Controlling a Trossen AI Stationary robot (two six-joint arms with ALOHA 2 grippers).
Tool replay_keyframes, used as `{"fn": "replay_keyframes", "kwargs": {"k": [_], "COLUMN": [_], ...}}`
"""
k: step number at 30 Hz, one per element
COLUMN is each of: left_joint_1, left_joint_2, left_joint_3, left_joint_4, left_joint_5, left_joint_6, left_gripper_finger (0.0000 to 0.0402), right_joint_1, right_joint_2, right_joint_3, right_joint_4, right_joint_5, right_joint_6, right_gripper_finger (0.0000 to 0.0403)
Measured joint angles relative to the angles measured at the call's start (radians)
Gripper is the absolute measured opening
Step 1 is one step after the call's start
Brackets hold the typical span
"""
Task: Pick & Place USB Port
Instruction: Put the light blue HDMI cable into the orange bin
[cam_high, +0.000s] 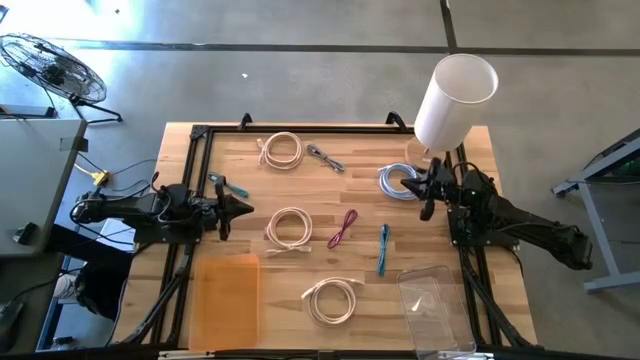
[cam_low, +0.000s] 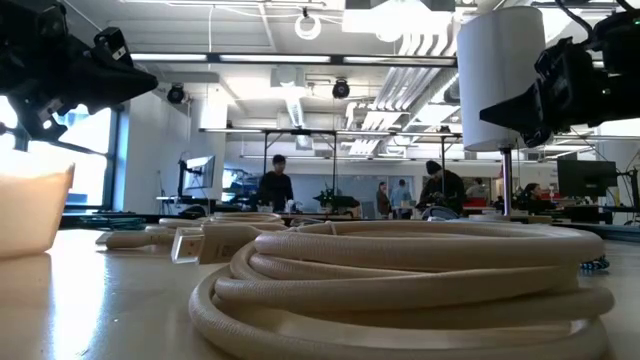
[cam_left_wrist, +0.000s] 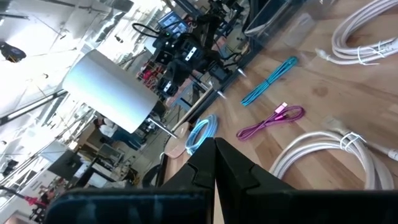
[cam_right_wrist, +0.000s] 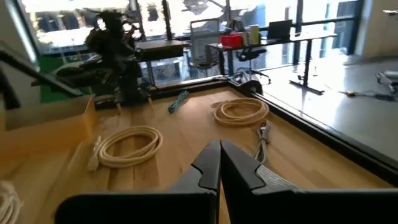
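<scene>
Several coiled cables lie flat on the wooden table: three cream coils (cam_high: 281, 150), (cam_high: 289, 228), (cam_high: 333, 300), a light-blue coil (cam_high: 397, 182), a magenta cable (cam_high: 343, 228), a teal cable (cam_high: 383, 248) and a grey cable (cam_high: 325, 157). My left gripper (cam_high: 240, 210) hovers at the table's left side, left of the middle cream coil, shut and empty (cam_left_wrist: 214, 163). My right gripper (cam_high: 427, 208) hangs at the right side, by the light-blue coil, shut and empty (cam_right_wrist: 219, 163). In the low view the nearest cream coil (cam_low: 400, 270) fills the foreground.
An orange translucent bin (cam_high: 225, 300) sits at the near left and a clear bin (cam_high: 432, 305) at the near right. A tall white cylinder (cam_high: 455, 100) stands on a post at the far right corner. A small teal cable (cam_high: 228, 186) lies by the left gripper. People stand in the room beyond.
</scene>
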Motion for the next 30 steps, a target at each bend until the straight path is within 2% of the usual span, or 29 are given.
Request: {"fn": "replay_keyframes", "kwargs": {"k": [6, 10, 16, 20, 24, 30], "left_joint_1": [0.000, 0.000, 0.000, 0.000, 0.000, 0.000], "left_joint_2": [0.000, 0.000, 0.000, 0.000, 0.002, 0.002], "left_joint_3": [0.000, 0.000, 0.000, 0.000, 0.000, 0.000], "left_joint_4": [0.000, -0.001, 0.000, -0.002, -0.002, -0.002], "left_joint_5": [0.003, 0.003, 0.018, 0.018, 0.016, 0.003], "left_joint_6": [0.000, 0.000, 0.000, 0.000, 0.011, 0.026], "left_gripper_finger": [0.0000, 0.0000, 0.0000, 0.0000, 0.0000, 0.0000], "right_joint_1": [0.000, 0.001, 0.062, 0.120, 0.179, 0.254], "right_joint_2": [0.000, 0.000, 0.023, 0.087, 0.202, 0.452], "right_joint_3": [0.032, 0.094, 0.223, 0.342, 0.488, 0.765], "right_joint_4": [0.021, 0.022, 0.022, 0.008, -0.114, -0.349], "right_joint_5": [-0.059, -0.057, -0.049, -0.037, 0.062, 0.233], "right_joint_6": [-0.043, -0.084, -0.185, -0.278, -0.381, -0.472], "right_gripper_finger": [0.0000, 0.0000, 0.0000, 0.0000, 0.0000, 0.0000]}}
